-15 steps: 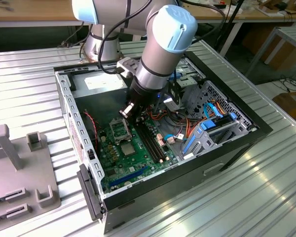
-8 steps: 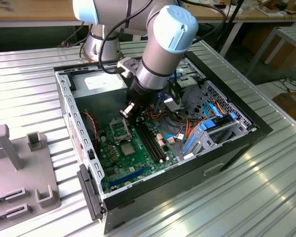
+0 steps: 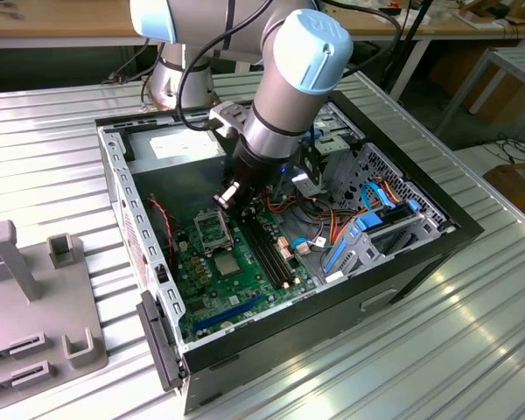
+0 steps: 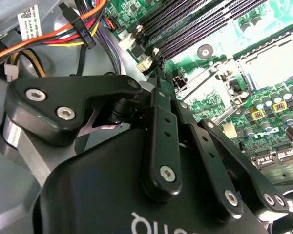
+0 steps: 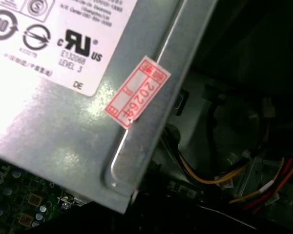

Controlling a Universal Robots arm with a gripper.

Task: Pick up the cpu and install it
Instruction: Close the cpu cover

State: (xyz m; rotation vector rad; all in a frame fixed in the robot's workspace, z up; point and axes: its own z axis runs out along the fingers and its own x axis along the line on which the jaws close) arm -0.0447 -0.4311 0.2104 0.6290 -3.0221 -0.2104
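Looks late: cpu placed, socket frame still open. Near edge of the bench, exterior view's left: one grey fixture. Mid-bench: one open case, one motherboard inside. Toward the board's near edge: one cpu, by the look of it, flat, in one socket, beside its raised metal frame. Alongside, toward the exterior view's right: four memory slots. Farther in: one gripper, above the socket's far side, apart from the cpu. Shut, holding nothing.
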